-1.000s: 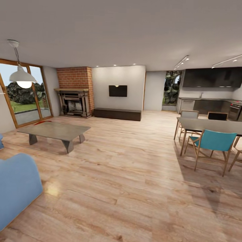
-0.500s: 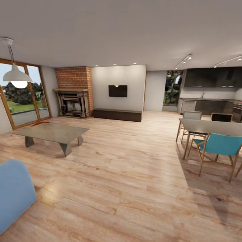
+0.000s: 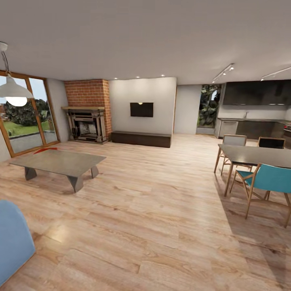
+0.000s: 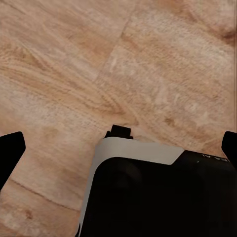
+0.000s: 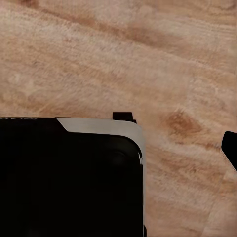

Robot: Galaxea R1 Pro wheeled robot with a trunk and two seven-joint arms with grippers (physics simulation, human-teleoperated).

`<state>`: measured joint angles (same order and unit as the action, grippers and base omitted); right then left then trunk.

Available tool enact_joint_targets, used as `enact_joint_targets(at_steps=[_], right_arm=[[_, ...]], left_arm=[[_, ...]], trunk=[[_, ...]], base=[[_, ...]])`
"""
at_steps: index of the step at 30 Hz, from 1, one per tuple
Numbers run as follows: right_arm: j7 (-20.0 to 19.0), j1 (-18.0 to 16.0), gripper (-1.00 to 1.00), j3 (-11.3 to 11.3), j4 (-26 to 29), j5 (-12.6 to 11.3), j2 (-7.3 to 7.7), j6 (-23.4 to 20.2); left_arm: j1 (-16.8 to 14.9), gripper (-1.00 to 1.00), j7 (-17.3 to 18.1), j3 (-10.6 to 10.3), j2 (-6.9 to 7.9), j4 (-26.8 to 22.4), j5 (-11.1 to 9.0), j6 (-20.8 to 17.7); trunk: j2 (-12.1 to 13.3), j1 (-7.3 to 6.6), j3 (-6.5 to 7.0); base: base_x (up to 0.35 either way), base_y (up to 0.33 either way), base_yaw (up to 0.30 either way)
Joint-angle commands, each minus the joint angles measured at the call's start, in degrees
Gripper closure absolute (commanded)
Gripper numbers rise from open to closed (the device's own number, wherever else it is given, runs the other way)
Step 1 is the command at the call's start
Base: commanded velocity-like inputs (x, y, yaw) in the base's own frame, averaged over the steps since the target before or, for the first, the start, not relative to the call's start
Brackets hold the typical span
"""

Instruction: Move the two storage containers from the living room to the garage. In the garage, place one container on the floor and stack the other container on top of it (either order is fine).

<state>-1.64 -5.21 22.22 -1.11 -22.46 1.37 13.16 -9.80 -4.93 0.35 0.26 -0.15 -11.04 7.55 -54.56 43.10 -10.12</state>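
Note:
I am in the living room with its light wood plank floor [image 3: 153, 210]. A sliver of red-orange [image 3: 45, 150] shows just behind the far edge of the grey coffee table [image 3: 60, 161]; it looks like part of a storage container, mostly hidden. The second container is out of view. In the left wrist view my left gripper [image 4: 118, 148] hangs open over the planks, its dark fingertips [image 4: 11, 150] wide apart with nothing between them. In the right wrist view my right gripper [image 5: 118, 148] is open too; one fingertip [image 5: 230, 147] shows at the edge, the other hidden by my dark body.
A blue sofa corner [image 3: 12, 238] sits at the near left. A dining table [image 3: 258, 154] with a teal chair [image 3: 268, 180] stands at the right. A brick fireplace [image 3: 87, 117], a low TV bench [image 3: 141, 138] and a kitchen [image 3: 254, 121] lie beyond.
The whole view has shifted: the camera has moved forward into the room. The sofa has slid further off at the left and the dining set toward the right edge.

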Motion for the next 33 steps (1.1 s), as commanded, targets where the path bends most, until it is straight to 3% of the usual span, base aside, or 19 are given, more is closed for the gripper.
enact_joint_targets(at_steps=[1,14,33], right_arm=[[-0.2,-0.1,-1.0,0.3,-0.1,-0.8,0.03,0.0],[5.8,-0.1,-1.0,-0.3,-0.2,-2.4,0.1,-1.7],[5.7,-0.1,-1.0,-0.1,-0.2,-1.8,0.14,-1.0]], left_arm=[[0.0,-1.0,0.0,0.0,0.0,0.1,-0.3,0.2],[0.0,-1.0,-0.1,0.0,-0.03,0.0,-0.3,0.2],[0.0,-1.0,-0.1,0.0,0.0,0.0,-0.3,0.3]], trunk=[[0.0,0.04,-0.08],[0.0,0.04,-0.08],[0.0,0.04,-0.08]], base=[[0.322,0.0,0.0],[0.322,0.0,0.0],[0.322,0.0,0.0]])
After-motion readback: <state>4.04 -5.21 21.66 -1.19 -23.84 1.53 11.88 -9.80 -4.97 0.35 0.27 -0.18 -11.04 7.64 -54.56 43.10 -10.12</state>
